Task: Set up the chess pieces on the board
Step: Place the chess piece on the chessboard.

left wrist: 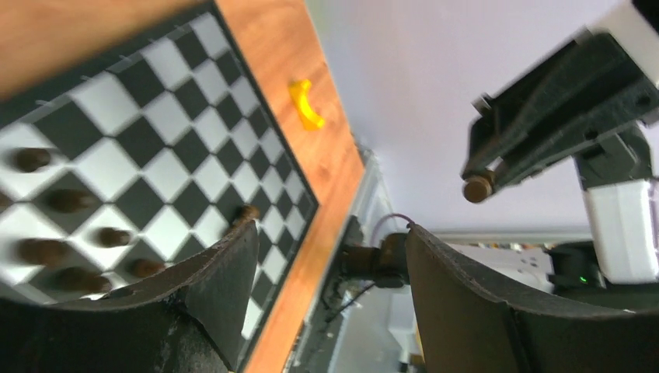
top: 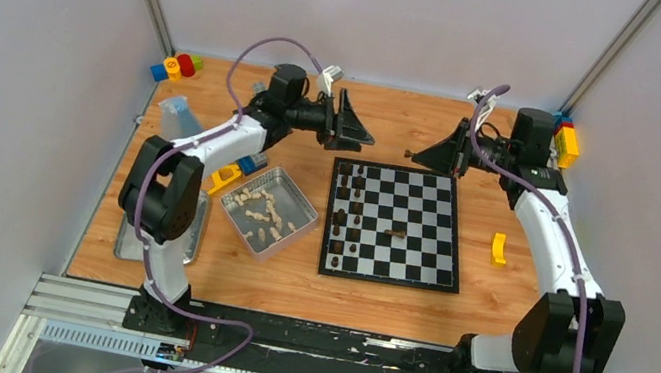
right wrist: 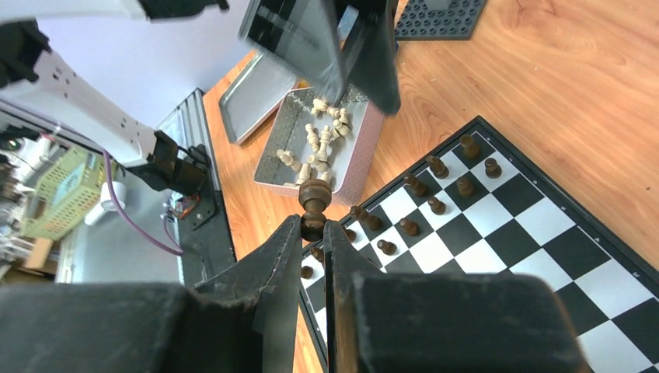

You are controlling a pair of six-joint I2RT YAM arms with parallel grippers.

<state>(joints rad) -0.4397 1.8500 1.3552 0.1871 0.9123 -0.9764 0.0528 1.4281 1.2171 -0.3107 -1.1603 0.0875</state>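
From above, the left pincer (top: 356, 128) and right pincer (top: 410, 151) face each other just beyond the board (top: 423, 212), where dark pieces (top: 340, 216) fill two columns under the left one. In the left wrist view its jaws stand apart, empty. In the right wrist view the right pincer clenches a dark piece (right wrist: 313, 198). Cream pieces (right wrist: 319, 144) lie beyond it in the tin (right wrist: 359, 167), so I judge that over half the task remains.

Left claw (left wrist: 330, 229): fingers spread apart, nothing between them. The board (left wrist: 194, 116) lies on the wooden bench (left wrist: 334, 163), with dark chess pieces (left wrist: 70, 200) ranged along one side. A yellow brick (left wrist: 305, 105) lies beside the board. Right claw (left wrist: 489, 177) pinches one dark piece (left wrist: 475, 188) above the bench.
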